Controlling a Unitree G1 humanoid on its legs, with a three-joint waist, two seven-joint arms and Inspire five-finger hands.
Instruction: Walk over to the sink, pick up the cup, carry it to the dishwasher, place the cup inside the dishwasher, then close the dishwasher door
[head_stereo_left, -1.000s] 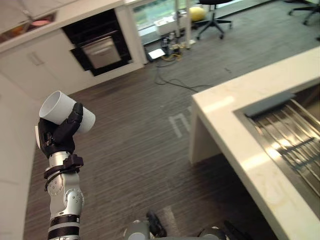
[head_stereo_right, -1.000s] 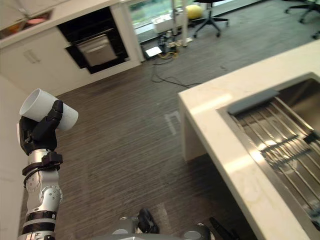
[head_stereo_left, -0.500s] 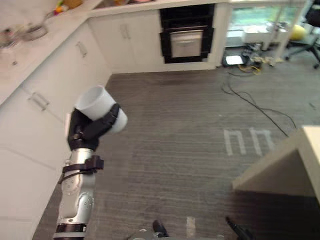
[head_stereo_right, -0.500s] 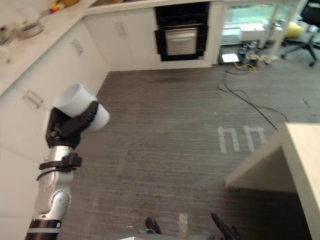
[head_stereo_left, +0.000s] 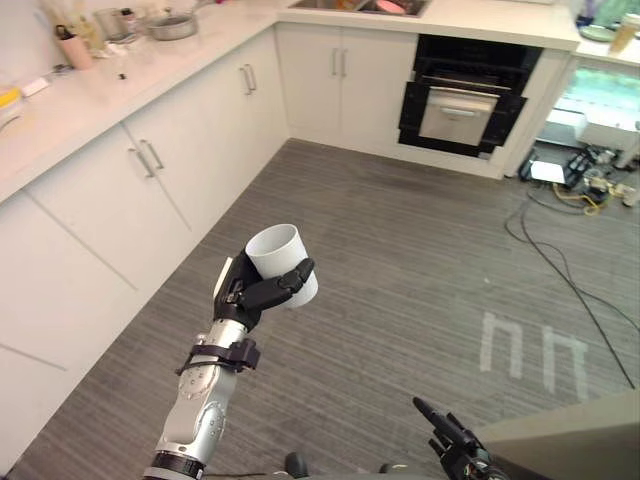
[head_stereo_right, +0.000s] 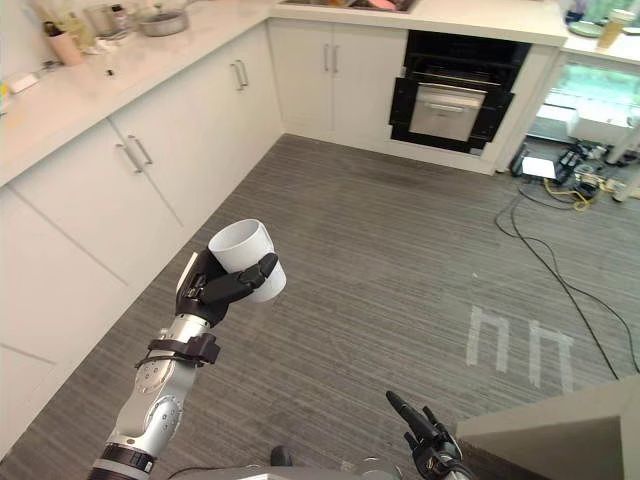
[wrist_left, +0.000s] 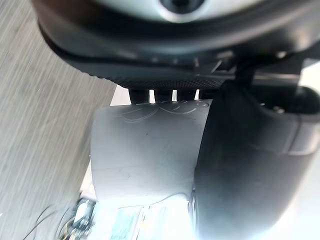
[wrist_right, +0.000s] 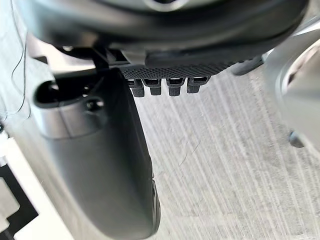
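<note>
White cup (head_stereo_left: 282, 262) sat in your left hand (head_stereo_left: 248, 293), fingers curled round it; your right hand (head_stereo_left: 448, 445) hung low, fingers straight.

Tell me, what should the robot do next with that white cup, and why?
Probably walk toward the white cabinets to find the dishwasher: the left hand is curled round the cup above the floor, and all the doors ahead stand shut.

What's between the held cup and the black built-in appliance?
Bare grey floor from cup to black appliance; left hand grips the cup. Both eye views show it.
</note>
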